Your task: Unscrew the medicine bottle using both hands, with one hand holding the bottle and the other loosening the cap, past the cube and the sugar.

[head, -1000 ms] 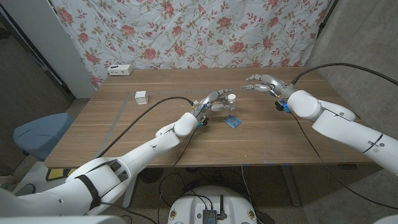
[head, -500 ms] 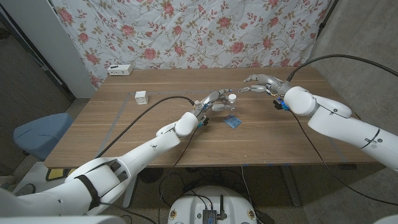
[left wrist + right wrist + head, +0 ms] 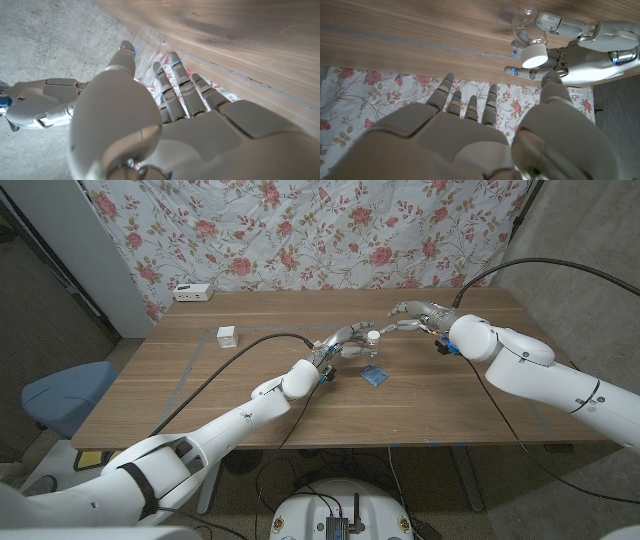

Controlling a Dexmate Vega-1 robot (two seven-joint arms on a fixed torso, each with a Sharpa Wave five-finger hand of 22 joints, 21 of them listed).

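Fingers [image 3: 345, 338] of the left hand [image 3: 340, 345] wrap the medicine bottle [image 3: 368, 346], holding it upright above the desk [image 3: 200, 395] just beyond the blue sugar packet [image 3: 375, 375]. Farther back, the right hand [image 3: 418, 315] hangs open, fingertips nearly at the white cap [image 3: 372, 336], not yet gripping. Holding looks done; loosening remains. The white cube [image 3: 227, 336] sits well apart. From the right wrist view the cap [image 3: 533, 55] shows still seated on the clear bottle, which the head view leaves too small to judge.
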